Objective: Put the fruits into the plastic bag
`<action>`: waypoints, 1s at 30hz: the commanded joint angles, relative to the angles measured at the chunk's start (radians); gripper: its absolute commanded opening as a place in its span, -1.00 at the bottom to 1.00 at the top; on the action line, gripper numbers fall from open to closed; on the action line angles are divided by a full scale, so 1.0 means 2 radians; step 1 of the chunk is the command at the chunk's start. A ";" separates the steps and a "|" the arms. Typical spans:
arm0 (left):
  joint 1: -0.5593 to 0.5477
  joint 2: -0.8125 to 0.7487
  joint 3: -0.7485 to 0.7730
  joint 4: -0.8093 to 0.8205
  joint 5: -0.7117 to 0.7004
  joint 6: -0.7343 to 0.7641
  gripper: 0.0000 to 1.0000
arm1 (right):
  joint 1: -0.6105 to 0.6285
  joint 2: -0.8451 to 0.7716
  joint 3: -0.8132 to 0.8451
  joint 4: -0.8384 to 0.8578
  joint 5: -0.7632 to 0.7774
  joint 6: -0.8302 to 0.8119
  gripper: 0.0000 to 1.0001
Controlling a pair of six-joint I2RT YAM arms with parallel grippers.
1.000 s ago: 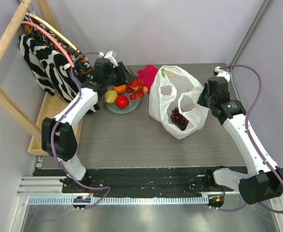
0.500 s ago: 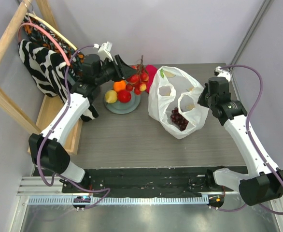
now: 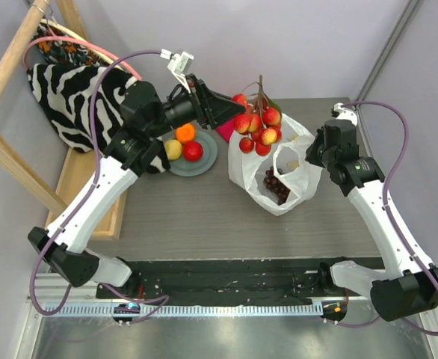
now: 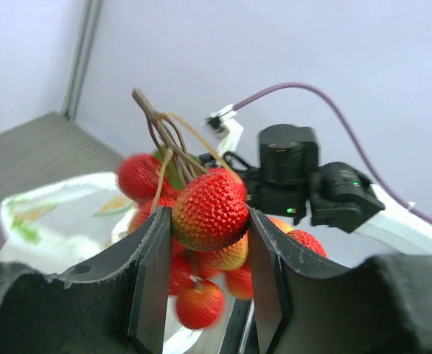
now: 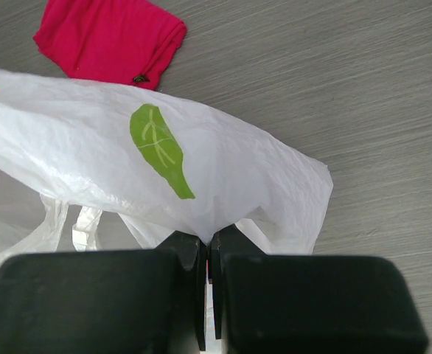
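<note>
at upper centre, just swung fruit cluster [image 3: 255,126], pinched in left tool [image 3: 232,114], over plastic bag [image 3: 243,163] nipped by right tool [image 5: 207,247]; drop next.

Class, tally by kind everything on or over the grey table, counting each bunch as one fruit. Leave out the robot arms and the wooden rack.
fruit: 5 (cluster, grapes, orange, yellow fruit, apple)
plate: 1
plastic bag: 1
red cloth: 1
Total: 8
</note>
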 commanded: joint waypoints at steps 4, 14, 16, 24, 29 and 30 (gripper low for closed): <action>-0.058 0.030 0.013 0.043 -0.026 0.011 -1.00 | -0.001 -0.023 -0.001 0.022 -0.010 -0.011 -0.98; -0.093 0.101 -0.028 -0.014 -0.090 0.066 -1.00 | -0.001 -0.040 -0.003 0.030 -0.006 -0.005 -0.98; -0.093 0.107 -0.029 -0.036 -0.124 0.088 -1.00 | -0.001 -0.043 -0.006 0.030 0.000 -0.006 -0.98; -0.093 0.072 -0.073 -0.091 -0.247 0.149 -1.00 | -0.001 -0.057 -0.013 0.024 0.016 -0.013 -0.98; -0.092 0.054 -0.100 -0.089 -0.280 0.178 -1.00 | -0.001 -0.057 -0.011 0.023 0.019 -0.016 -0.98; -0.093 0.054 -0.103 -0.092 -0.283 0.183 -1.00 | -0.001 -0.057 -0.010 0.024 0.018 -0.016 -0.98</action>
